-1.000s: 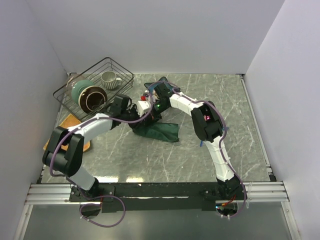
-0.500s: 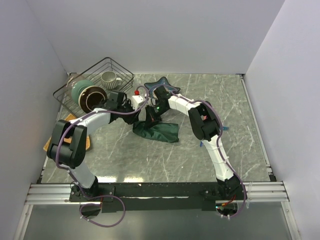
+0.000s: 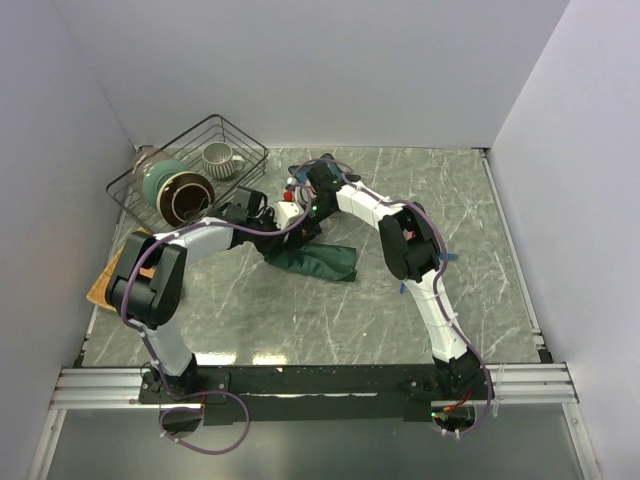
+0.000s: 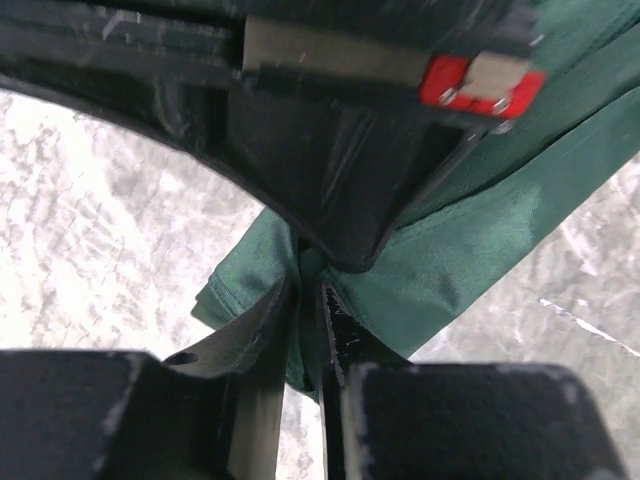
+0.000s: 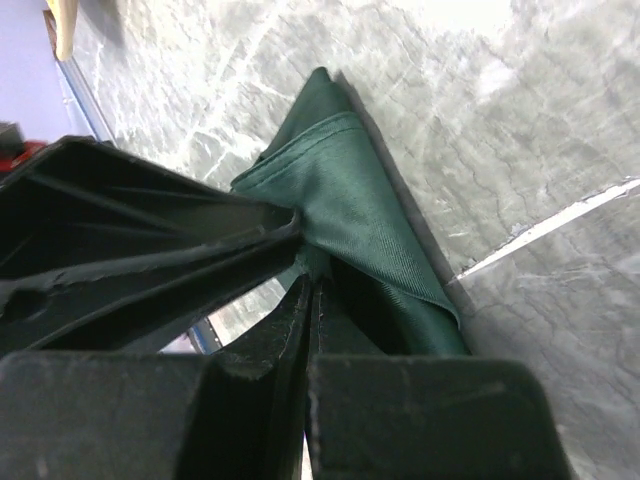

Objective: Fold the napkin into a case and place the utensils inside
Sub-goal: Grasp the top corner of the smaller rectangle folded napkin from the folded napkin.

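Note:
The dark green napkin (image 3: 322,262) lies bunched in a layered strip on the marble table, its upper left end lifted. Both grippers meet at that raised end. In the left wrist view my left gripper (image 4: 308,300) has its fingers nearly together with a fold of the napkin (image 4: 450,250) pinched between them. In the right wrist view my right gripper (image 5: 313,290) is shut on the napkin's edge (image 5: 350,190), right beside the left gripper's fingers (image 5: 150,260). From above, the left gripper (image 3: 279,245) and the right gripper (image 3: 312,221) almost touch. The utensils are partly in view under the right arm.
A wire basket (image 3: 222,128) at the back left holds a green bowl (image 3: 160,180), a brown bowl (image 3: 187,198) and a ribbed mug (image 3: 218,157). An orange-tan mat (image 3: 105,285) lies at the left edge under the left arm. White walls stand on three sides.
My left gripper moved down a little at the raised end of the napkin and closed its fingers on it. The right gripper stayed shut on the cloth.

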You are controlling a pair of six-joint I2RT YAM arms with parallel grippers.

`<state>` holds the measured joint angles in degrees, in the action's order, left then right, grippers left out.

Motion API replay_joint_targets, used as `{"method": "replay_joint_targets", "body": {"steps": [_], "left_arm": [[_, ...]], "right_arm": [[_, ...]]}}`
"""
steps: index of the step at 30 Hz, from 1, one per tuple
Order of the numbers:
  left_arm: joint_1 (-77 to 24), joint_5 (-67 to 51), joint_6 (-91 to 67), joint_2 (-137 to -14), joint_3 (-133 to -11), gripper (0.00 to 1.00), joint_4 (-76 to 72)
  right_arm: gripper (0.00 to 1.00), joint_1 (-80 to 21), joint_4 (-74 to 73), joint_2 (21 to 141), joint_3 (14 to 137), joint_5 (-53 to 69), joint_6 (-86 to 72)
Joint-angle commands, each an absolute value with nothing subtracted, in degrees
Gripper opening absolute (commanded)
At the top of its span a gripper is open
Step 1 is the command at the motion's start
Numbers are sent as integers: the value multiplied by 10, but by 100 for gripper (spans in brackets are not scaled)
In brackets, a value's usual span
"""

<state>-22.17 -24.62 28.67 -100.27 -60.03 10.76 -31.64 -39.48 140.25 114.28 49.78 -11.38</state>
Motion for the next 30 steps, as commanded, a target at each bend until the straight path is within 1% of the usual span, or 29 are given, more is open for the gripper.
{"method": "replay_joint_targets", "body": {"steps": [1, 3, 6, 10, 13, 19, 21, 22, 30], "left_arm": [[-221, -239, 292, -1005, -615, 21, 90], [-221, -234, 287, -1003, -613, 22, 83], [-221, -233, 283, -992, -613, 25, 75], [-214, -236, 283, -979, -609, 35, 67], [-212, -229, 289, -988, -616, 37, 77], [-211, -224, 308, -1017, -628, 38, 94], [-211, -222, 312, -1027, -636, 35, 98], [-211, -223, 315, -1027, -635, 31, 98], [-212, -243, 338, -1010, -621, 12, 101]], "right_arm": [[0, -310, -424, 1418, 1186, 486, -90], [0, -310, -431, 1421, 1196, 483, -84], [0, -310, -435, 1429, 1201, 476, -77], [0, -309, -436, 1444, 1206, 468, -75], [0, -307, -431, 1452, 1206, 469, -82], [0, -305, -431, 1453, 1205, 470, -80], [0, -306, -429, 1453, 1205, 472, -83], [0, -305, -428, 1453, 1205, 475, -84], [0, -301, -409, 1439, 1202, 487, -98]]}}
